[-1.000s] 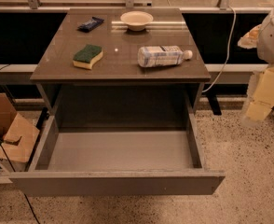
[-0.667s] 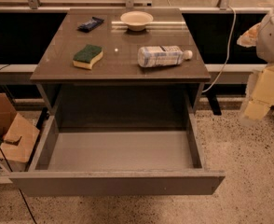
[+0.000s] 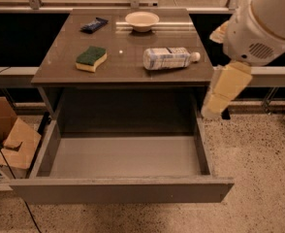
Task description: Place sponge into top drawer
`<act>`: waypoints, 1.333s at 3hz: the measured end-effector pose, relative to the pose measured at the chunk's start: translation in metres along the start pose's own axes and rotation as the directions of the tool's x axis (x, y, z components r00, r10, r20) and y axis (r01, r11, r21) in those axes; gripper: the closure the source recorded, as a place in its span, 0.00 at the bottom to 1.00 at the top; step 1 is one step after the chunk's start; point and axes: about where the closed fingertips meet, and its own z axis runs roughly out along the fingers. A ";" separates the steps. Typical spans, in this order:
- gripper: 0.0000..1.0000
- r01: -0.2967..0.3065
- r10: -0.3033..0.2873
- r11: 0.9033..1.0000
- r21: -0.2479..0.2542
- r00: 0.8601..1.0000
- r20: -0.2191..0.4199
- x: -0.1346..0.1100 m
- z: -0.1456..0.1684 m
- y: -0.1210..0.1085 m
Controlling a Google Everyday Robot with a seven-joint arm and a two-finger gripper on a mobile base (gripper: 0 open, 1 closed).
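The sponge [image 3: 91,58], yellow with a dark green top, lies on the left part of the tabletop [image 3: 123,69]. The top drawer [image 3: 123,157] is pulled wide open below the table, and its grey floor is bare. My arm's white joint [image 3: 259,28] is at the upper right. The cream gripper [image 3: 224,90] hangs down from it beside the table's right edge, above the drawer's right rear corner and far from the sponge. Nothing shows in its grasp.
On the tabletop are a plastic bottle [image 3: 169,58] lying on its side, a white bowl [image 3: 142,21] at the back, and a dark blue packet [image 3: 94,24] at the back left. Cardboard boxes [image 3: 11,140] stand on the floor at the left. A speckled floor lies to the right.
My arm has moved left, from the right edge of the view to beside the table's right edge. The sponge, the bottle and the drawer have not moved.
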 end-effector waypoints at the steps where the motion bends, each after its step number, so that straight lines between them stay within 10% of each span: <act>1: 0.00 -0.021 0.023 1.000 -0.022 0.995 0.098 -0.035 0.029 -0.014; 4: 0.00 -0.022 0.052 0.988 -0.151 0.979 0.196 -0.096 0.102 -0.046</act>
